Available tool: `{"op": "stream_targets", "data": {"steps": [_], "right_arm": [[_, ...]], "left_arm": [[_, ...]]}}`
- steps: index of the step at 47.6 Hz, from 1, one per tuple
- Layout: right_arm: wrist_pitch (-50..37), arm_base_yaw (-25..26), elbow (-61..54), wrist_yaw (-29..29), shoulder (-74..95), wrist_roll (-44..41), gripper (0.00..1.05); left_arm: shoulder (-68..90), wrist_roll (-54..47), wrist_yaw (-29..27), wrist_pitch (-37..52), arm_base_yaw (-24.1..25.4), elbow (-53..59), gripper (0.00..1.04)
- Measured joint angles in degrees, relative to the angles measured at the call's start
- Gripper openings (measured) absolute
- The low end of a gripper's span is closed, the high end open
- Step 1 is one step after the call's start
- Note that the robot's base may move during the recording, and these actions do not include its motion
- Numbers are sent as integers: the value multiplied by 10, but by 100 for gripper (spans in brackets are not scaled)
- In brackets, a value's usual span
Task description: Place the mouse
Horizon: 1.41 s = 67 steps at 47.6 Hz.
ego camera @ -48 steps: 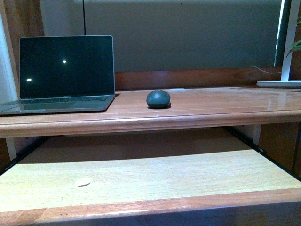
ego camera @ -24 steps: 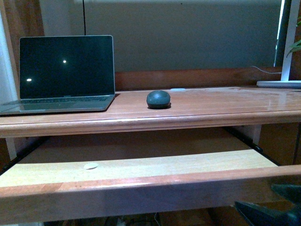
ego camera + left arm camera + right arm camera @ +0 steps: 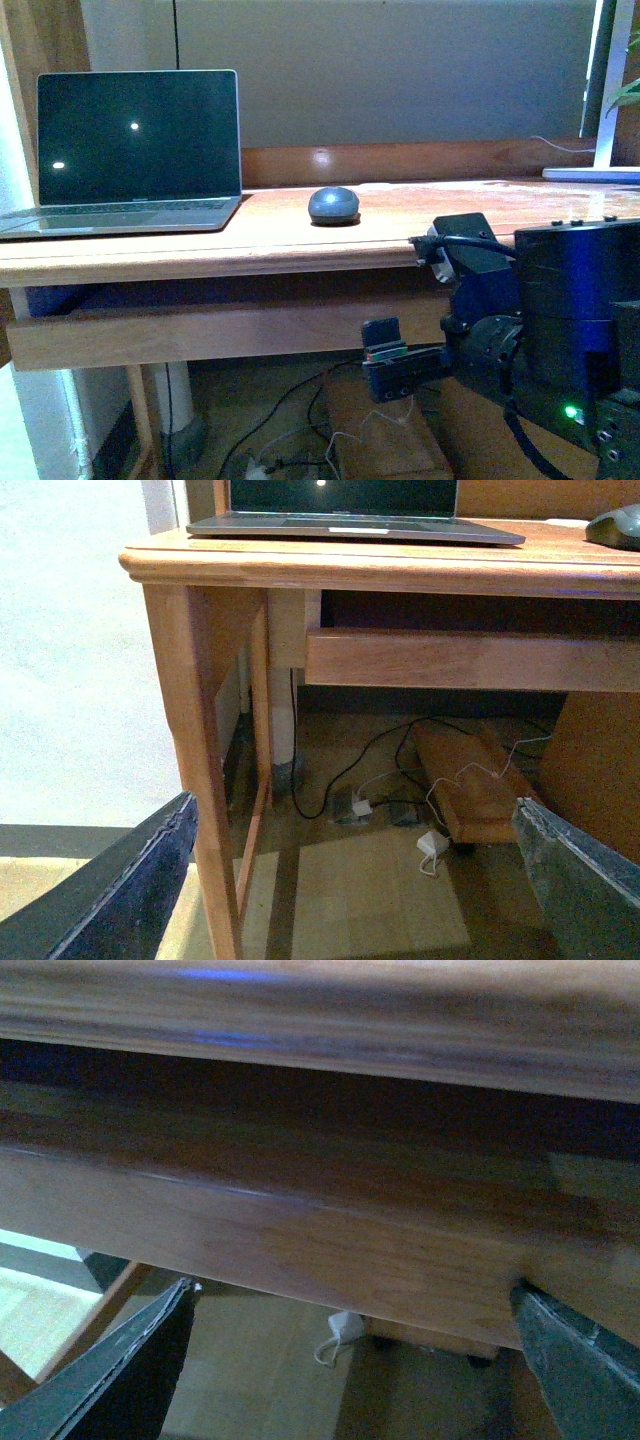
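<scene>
We've got the mouse (image 3: pixel 333 205) sitting on the wooden desk (image 3: pixel 300 245), roughly mid-desk and just to the right of the open laptop (image 3: pixel 135 150), not touching it. Laptop screen is dark w/ a couple of light reflections. The mouse also peeks in at the edge of the left wrist view (image 3: pixel 617 527), same spot on the desktop, past the laptop's (image 3: pixel 350 510) front corner.

Under the desktop the keyboard tray (image 3: pixel 200 335) is pushed in, its front board flush-ish below the desk edge. Front view shows our right arm (image 3: pixel 540 320) low on the right side, in front of the desk and below the desktop, w/ a green LED lit on it. Nothing's in contact w/ the mouse, the arm is well apart from it.

Right gripper (image 3: pixel 350 1360): fingers spread wide, nothing between them, pointed at the tray's (image 3: pixel 300 1240) front board from close up. Left gripper (image 3: pixel 350 880): also spread wide and empty, hanging low by the desk's left leg (image 3: pixel 195 730), looking under the desk at cables (image 3: pixel 380 780) and a wooden box (image 3: pixel 470 790) on the floor.

Far right of the desk there's a white lamp base (image 3: pixel 590 172) by the wall.
</scene>
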<state>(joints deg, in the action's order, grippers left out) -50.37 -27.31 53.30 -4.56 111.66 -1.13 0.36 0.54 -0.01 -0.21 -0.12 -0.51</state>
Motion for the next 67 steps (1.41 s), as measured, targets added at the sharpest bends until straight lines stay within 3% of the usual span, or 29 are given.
{"op": "stream_targets", "data": {"steps": [15, 35, 40, 51, 57, 62, 67], "right_arm": [[19, 14, -7, -19, -35, 45, 97], [103, 137, -281, 34, -388, 175, 97], [155, 175, -356, 61, -516, 190, 97], [410, 243, -501, 180, -887, 249, 97], [490, 269, -524, 57, -1057, 137, 79], [501, 273, -524, 47, -1111, 55, 59], [503, 273, -524, 47, -1111, 30, 38]], "left_arm": [[0, 0, 0, 0, 0, 0, 97], [0, 0, 0, 0, 0, 0, 97], [0, 0, 0, 0, 0, 0, 97], [0, 0, 0, 0, 0, 0, 97], [0, 0, -1, 0, 0, 0, 97], [0, 0, 1, 0, 0, 0, 97], [0, 0, 0, 0, 0, 0, 97]]}}
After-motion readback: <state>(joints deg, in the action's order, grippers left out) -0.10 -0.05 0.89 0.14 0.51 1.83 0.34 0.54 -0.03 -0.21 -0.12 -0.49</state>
